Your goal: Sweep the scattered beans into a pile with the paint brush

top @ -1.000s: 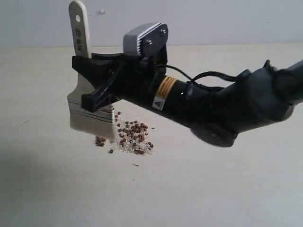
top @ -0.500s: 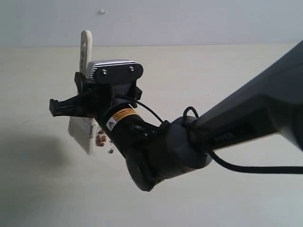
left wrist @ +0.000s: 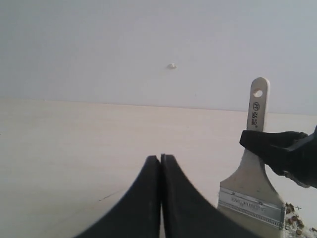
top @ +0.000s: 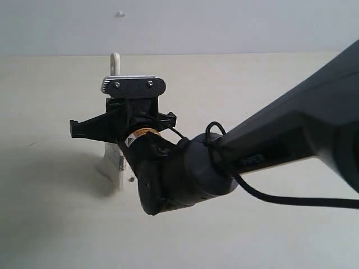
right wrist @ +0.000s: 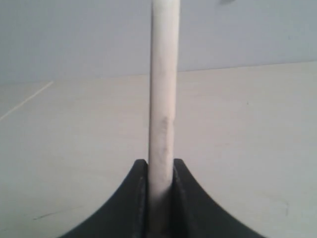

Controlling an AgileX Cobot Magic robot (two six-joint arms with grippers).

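Observation:
The paint brush [top: 114, 161] stands upright, bristles down on the pale table, its handle tip [top: 115, 60] poking up behind the wrist. My right gripper [top: 116, 109] is shut on the wooden handle [right wrist: 163, 99], which runs edge-on between the jaws. In the left wrist view the paint brush [left wrist: 251, 186] shows its broad face with the silver ferrule [left wrist: 251, 204], and a few beans [left wrist: 295, 221] lie beside the bristles. One bean [top: 131, 179] shows in the exterior view; my right arm hides the others. My left gripper [left wrist: 161, 157] is shut on nothing, off to the brush's side.
The bulky right arm [top: 269, 145] stretches across the table from the right and covers the middle of it. A grey wall with a small white spot [top: 120, 13] rises behind the table edge. A thin dark mark [top: 28, 144] lies on the table at left.
The right wrist has rotated, turning the brush from broad face to nearly edge-on. The arm has swung over the bean pile, which showed a second ago and is now hidden.

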